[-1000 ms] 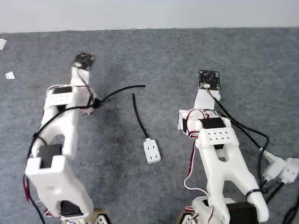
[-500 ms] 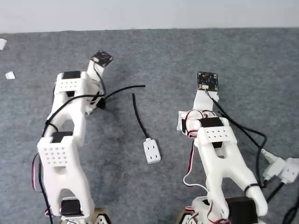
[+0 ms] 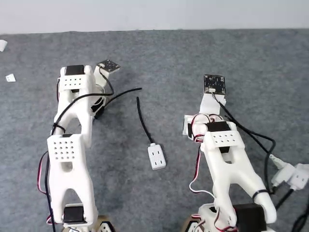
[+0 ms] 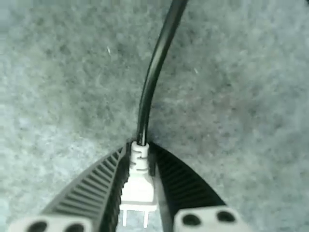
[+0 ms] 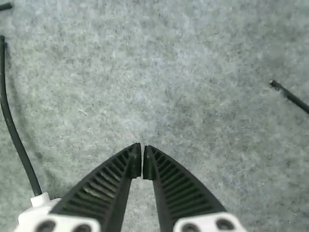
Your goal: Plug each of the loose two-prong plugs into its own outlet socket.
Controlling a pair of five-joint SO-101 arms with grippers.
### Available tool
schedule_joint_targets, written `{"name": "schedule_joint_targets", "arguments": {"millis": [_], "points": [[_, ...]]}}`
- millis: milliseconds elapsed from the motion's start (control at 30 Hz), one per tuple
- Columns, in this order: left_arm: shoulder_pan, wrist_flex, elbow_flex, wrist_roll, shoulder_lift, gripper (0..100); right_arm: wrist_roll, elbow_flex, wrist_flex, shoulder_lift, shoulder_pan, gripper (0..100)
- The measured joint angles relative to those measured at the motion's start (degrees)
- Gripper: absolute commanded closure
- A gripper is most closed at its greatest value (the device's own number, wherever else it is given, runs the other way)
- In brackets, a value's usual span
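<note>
White two-prong plug with black cord, prongs bare, clamped in left gripper; right gripper closed, empty.

No lettering, number, label or sign can be read at this moment, whether on the white outlet block, the white two-prong plug or the grey carpeted surface.

White arms, black ribbed pincers, cables
</note>
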Motion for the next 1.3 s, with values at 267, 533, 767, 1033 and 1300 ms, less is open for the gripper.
{"name": "schedule_joint_targets", "arguments": {"millis": [267,533,767,1033,1300], "points": [[0.0,1.49,-2.9,6.24,0.35,99,0.0,0.0,0.0,0.0,-0.44,98.7],[-0.09,1.67,-8.0,21.1,-0.26,99,0.0,0.0,0.0,0.0,-0.44,98.7],[2.46,1.67,2.46,31.56,-13.63,99,0.0,0.0,-0.97,0.0,-0.44,98.7],[12.48,-0.88,21.01,42.2,-28.48,99,0.0,0.0,-0.97,0.0,-0.35,98.7],[14.33,-27.16,42.11,55.47,-28.84,98,0.0,0.0,-0.97,0.0,-0.35,98.7]]}}
